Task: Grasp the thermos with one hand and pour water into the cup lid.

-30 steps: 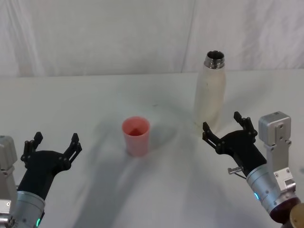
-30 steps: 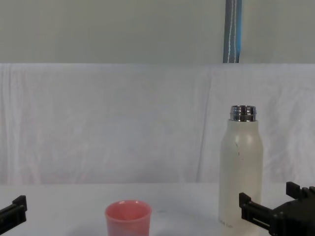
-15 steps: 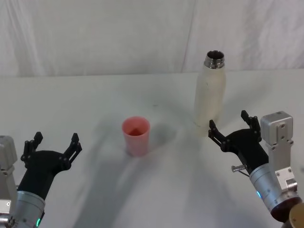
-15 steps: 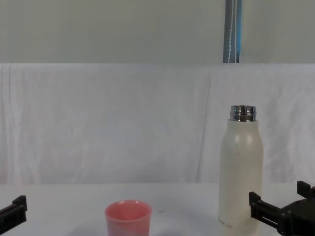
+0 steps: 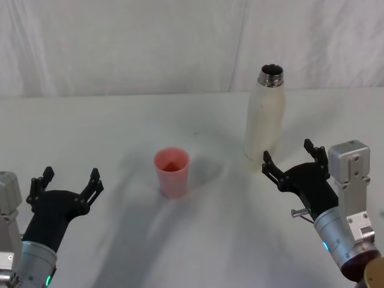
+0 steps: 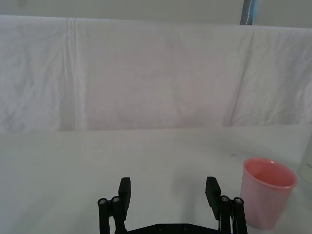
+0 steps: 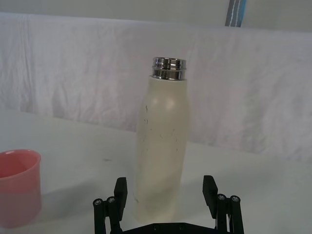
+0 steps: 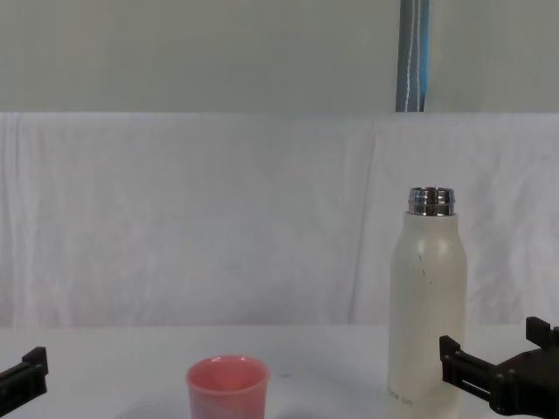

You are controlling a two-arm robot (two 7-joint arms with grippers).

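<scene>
The tall cream-white matte thermos (image 5: pixel 264 122) stands upright on the white table (image 5: pixel 120 126). Just before it, the right claw (image 5: pixel 290 161) gapes wide; centre it around the body, mid-height, before squeezing. The salmon-pink plastic cup lid (image 5: pixel 172 171) waits to the thermos's left.

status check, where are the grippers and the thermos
Right gripper open, just short of thermos, not touching. Left gripper open, parked low left. Thermos upright, uncapped; cup lid upright, apart.

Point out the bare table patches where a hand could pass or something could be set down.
Widest free patch: between the left gripper and the pink cup. Another lies between the cup and the thermos, and a strip runs behind both to the white cloth. It is crowded where the open right gripper sits near the thermos base.
</scene>
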